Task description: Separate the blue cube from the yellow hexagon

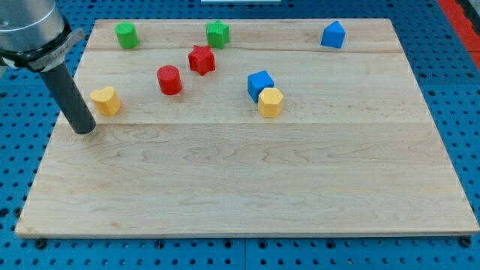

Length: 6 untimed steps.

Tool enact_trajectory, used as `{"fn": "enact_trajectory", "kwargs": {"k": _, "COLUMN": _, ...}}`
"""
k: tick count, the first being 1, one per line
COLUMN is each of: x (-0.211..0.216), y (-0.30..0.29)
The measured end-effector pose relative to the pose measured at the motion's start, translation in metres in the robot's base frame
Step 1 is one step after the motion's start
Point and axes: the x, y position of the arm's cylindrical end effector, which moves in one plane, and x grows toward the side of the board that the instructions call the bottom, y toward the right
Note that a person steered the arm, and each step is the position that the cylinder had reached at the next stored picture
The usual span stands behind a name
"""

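Resting on the surface (247, 180) at its left edge: my tip (85, 129). The tool (69, 94) is a bare dark rod, grasping nothing and touching no block.

Targets: blue cube (260, 84) and yellow hexagon (271, 102) sit well off to the right of my tip, slightly toward the view's top. They are touching or nearly so, hexagon at the cube's lower-right corner. Can't tell if any gap is left between them.

Around my tip:
- yellow heart-like block (106, 100) just beside the tool, to its right and a bit up. Closest block, clear of the rod.
- red cylinder (169, 79) further right, roughly between my tip and the pair, slightly above the straight line to them.
- red star (201, 59) beyond that, up and right of the cylinder, near the cube's upper-left side.

Far row along the view's top: green cylinder (126, 34) above my tip and a little right, green star (217, 33) further right, blue house-shaped block (333, 34) far right, well apart from the pair.

The strip of surface from my tip to the hexagon's lower-left side holds no block. Blue perforated table (450, 90) surrounds the surface.
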Motion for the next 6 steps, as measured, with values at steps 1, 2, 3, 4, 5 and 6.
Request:
{"fn": "enact_trajectory", "kwargs": {"k": 1, "x": 0.0, "y": 0.0}}
{"fn": "enact_trajectory", "kwargs": {"k": 2, "x": 0.007, "y": 0.025}}
{"fn": "enact_trajectory", "kwargs": {"k": 3, "x": 0.003, "y": 0.123}}
{"fn": "enact_trajectory", "kwargs": {"k": 4, "x": -0.035, "y": 0.179}}
{"fn": "enact_trajectory", "kwargs": {"k": 5, "x": -0.072, "y": 0.192}}
{"fn": "enact_trajectory", "kwargs": {"k": 6, "x": -0.107, "y": 0.206}}
